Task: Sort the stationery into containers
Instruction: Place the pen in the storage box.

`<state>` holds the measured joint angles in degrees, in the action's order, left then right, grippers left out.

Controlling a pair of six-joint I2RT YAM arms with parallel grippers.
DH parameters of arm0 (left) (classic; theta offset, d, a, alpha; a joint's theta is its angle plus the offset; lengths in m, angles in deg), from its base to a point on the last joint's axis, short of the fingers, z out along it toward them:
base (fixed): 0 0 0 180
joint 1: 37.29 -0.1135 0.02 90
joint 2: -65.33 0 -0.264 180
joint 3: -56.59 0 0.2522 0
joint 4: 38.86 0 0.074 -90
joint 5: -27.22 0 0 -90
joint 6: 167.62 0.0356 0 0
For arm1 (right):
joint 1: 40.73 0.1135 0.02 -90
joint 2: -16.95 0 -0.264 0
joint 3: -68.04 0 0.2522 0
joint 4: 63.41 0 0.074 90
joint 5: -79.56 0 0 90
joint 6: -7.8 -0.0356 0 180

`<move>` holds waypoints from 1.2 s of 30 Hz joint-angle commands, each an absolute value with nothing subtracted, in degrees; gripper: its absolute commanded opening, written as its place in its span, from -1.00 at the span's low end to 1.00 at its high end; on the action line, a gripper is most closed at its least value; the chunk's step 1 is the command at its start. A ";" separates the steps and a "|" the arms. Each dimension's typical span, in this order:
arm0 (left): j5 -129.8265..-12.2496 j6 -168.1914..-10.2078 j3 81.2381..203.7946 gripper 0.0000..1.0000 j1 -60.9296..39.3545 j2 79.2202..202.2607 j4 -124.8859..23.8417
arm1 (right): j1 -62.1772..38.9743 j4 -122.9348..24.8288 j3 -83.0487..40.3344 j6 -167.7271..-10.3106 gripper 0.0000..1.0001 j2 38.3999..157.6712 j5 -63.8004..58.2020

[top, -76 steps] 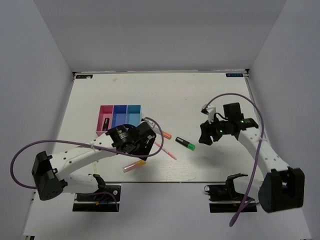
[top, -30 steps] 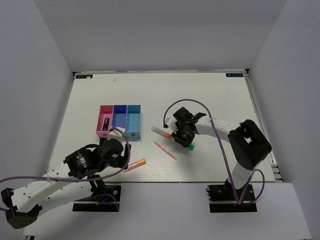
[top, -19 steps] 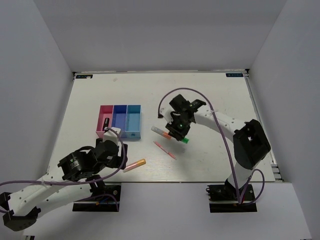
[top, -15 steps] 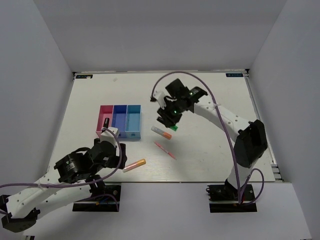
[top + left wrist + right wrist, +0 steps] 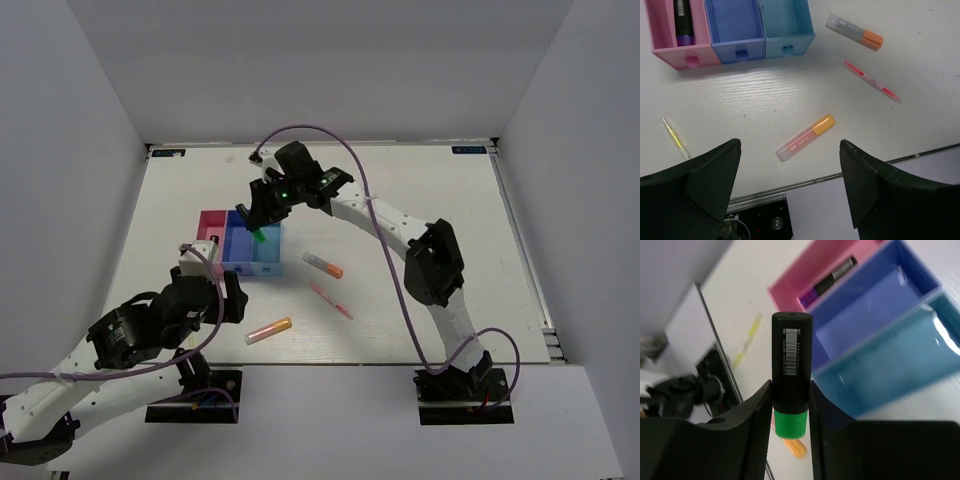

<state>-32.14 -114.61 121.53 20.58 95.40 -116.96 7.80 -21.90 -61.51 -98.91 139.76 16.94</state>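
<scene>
My right gripper [image 5: 262,222] is shut on the black-and-green highlighter [image 5: 791,375], green cap pointing down. It hangs above the containers [image 5: 240,268], a tray with pink [image 5: 805,287], dark blue [image 5: 875,300] and light blue [image 5: 905,357] compartments. A purple-capped black marker [image 5: 682,17] lies in the pink one. On the table lie a grey-and-orange marker [image 5: 323,265], a thin pink-red pen [image 5: 330,299] and a pink-and-orange marker [image 5: 268,330]. My left gripper [image 5: 790,190] stands open with nothing in it, near the front edge, above the pink-and-orange marker [image 5: 806,137].
A thin yellow stick [image 5: 676,137] lies on the table in front of the tray's pink end. The table's near edge [image 5: 850,170] and the left arm's base plate show under the left gripper. White walls close the table on three sides.
My right arm has carried the highlighter from mid-table leftward and back to above the tray. My left arm has moved leftward and up, still open.
</scene>
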 commanded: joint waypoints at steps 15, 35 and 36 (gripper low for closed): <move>-26.92 -118.66 126.16 0.79 20.37 98.03 -120.39 | 9.54 -59.31 -67.80 -113.50 -1.00 153.36 20.40; -27.09 -118.32 126.34 0.79 20.37 98.73 -119.07 | 12.80 -73.91 -74.39 -102.86 -1.00 166.19 18.04; -27.09 -118.23 125.99 0.79 20.46 98.56 -119.16 | 12.80 -74.08 -74.74 -102.08 -1.00 166.80 17.78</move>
<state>-27.77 -118.77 126.31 20.58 98.24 -119.48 12.35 -68.98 -71.63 -105.86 165.81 19.30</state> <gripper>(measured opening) 0.895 0.341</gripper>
